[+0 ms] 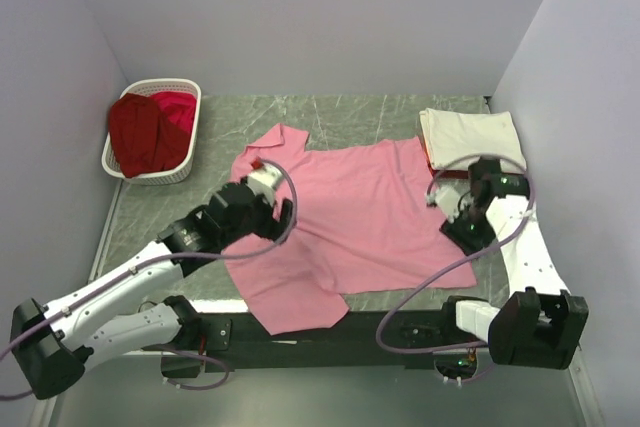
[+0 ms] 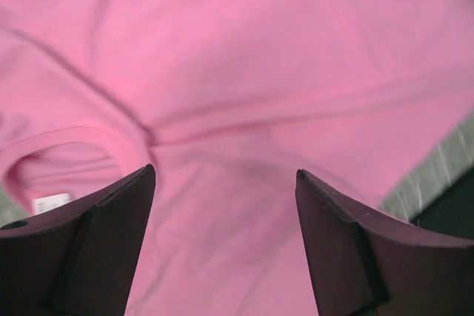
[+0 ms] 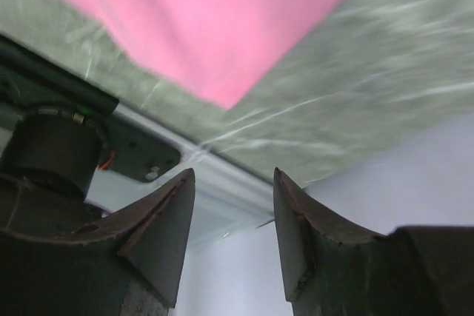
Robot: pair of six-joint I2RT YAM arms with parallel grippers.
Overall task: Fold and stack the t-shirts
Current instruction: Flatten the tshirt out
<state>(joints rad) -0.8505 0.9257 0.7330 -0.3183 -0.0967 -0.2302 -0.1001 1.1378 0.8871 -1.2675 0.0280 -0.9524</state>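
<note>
Your open room was thin. The pink t-shirt [image 1: 370, 207] lay flat across most of the green marbled bench [image 1: 350, 112]. Bare surface showed only as a strip along the far wall, a gap beside the white slatted basket [image 1: 160, 177] at the upper left, and a wedge at the lower right. Walls closed in the left, far and right sides. The shirt's lower left part hung over the near edge of the bench, above the arm bases.

Your left hand [image 2: 224, 170] hovered over the shirt's left side, just below the collar. Its fingers were spread wide with nothing between them. Your right hand [image 3: 233, 172] sat at the shirt's right edge, fingers parted and empty, with a pink corner and bare bench beyond them.

The shirt looked mostly smooth, with soft creases and a white label inside the collar. A folded cream-white t-shirt [image 1: 475, 132] rested at the upper right, just beside the pink one. In the basket, a dark red t-shirt [image 1: 140, 137] was heaped beside a crimson one [image 1: 178, 107].
</note>
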